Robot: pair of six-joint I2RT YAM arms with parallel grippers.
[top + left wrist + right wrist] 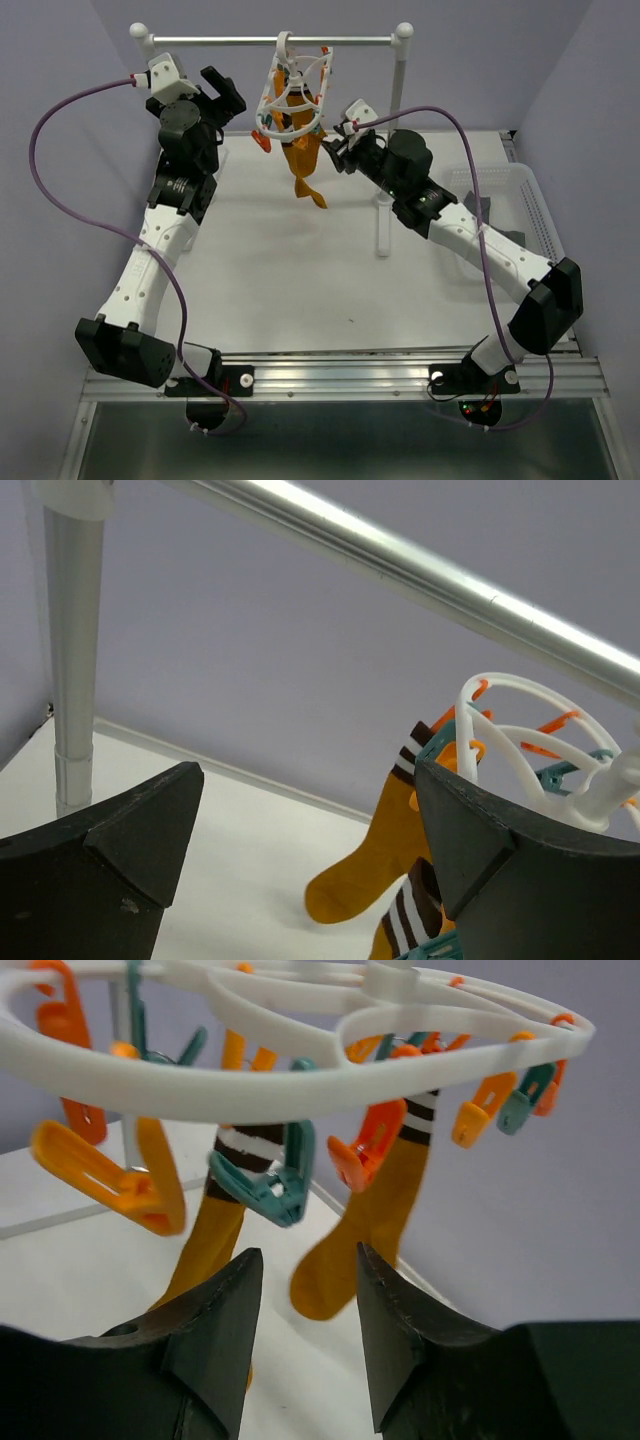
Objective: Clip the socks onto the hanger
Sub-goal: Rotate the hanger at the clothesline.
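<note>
The hanger (pixel 297 85) hangs on the rail (pixel 220 41) above the middle of the desk's (pixel 300 290) far edge, with two orange socks (pixel 303 150) clipped under it. The left tool (pixel 224 92) gapes wide and empty to its left. The right tool (pixel 308 1260), slightly parted and empty, faces the clips (pixel 280 1185).

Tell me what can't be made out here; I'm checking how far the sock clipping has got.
1. Top view: dark shapes in the basket, partly behind the right arm; grey socks or not, unclear.
2. Top view: hanger clips too small to see which grip the orange socks.
3. Left wrist view: hanger's right side cut off by the frame edge and a finger of the left end effector.
</note>
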